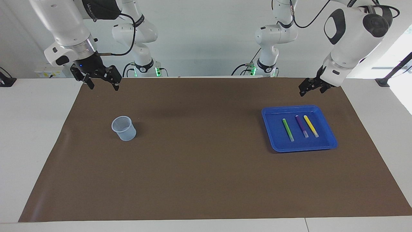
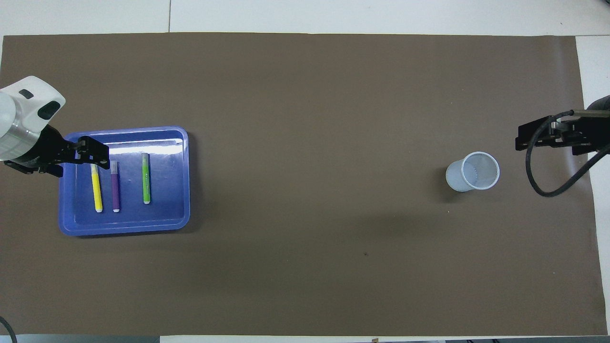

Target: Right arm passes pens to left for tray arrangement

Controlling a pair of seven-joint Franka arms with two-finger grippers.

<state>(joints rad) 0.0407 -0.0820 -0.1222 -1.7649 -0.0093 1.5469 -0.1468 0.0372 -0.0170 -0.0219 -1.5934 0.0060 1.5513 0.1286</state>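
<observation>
**All three pens in the tray, both my grippers up and empty**

I take the blue tray (image 1: 299,146) as my landmark. It sits flat on the brown mat (image 1: 206,174), toward my left arm's end of the table. Inside it lie the three pens, side by side, roughly parallel and apart from one another: the green pen (image 1: 288,129) toward the table's middle, the purple pen (image 1: 302,126) between the other two, and the yellow pen (image 1: 311,126) toward the tray's outer edge. Each has its pale end pointing away from me.

My left gripper (image 1: 311,87) hangs in the air above the tray, well clear of it; from overhead it overlaps the top of the yellow pen, yet the facing view shows it raised off the pens. Its fingers are spread and grasp nothing.

My right gripper (image 1: 102,81) waits in the air well apart from the tray, over the mat's edge at my right arm's end. Its fingers are spread too, and it carries nothing. The translucent cup (image 1: 123,128) stands upright on the mat, near that gripper and well apart from the tray.
</observation>
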